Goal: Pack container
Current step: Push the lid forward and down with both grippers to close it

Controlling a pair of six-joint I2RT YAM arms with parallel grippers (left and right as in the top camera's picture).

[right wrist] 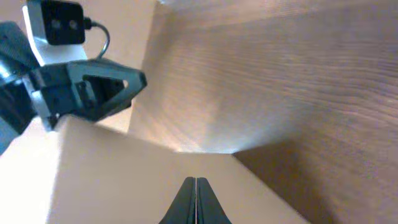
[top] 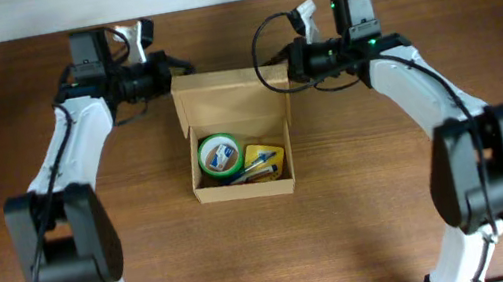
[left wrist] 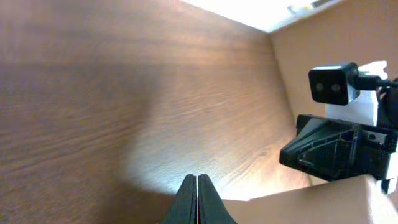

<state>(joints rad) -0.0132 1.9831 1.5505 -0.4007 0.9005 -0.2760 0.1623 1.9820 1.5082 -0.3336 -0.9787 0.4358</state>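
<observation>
1. Your left gripper (left wrist: 197,186) has its jaws clenched on nothing, the two fingers pressed together with no gap
2. Your right gripper (right wrist: 196,186) is the same: clenched and empty
3. Just under each pair of fingertips sits tan cardboard. This is the far edge of the flap (top: 230,99), with the left jaws at its left corner and the right jaws at its right corner. Whether either one actually touches the card, the pictures do not tell
4. The two grippers face each other across the flap, and each wrist camera sees the other arm beyond it
5. The flap's edge runs left to right between the jaws. The box (top: 192,166) lies on the near side of that line, towards the arm bases, in the middle of the table (top: 377,232)
6. The box is open, with a tape roll (top: 218,154) on the left and a small yellow box (top: 265,159) on the right, both inside
7. Neither arm is nearer; each has its own corner. The likely next move is to bring the flap towards you over the opening, so keep both sides level or it may twist on its hinge
</observation>
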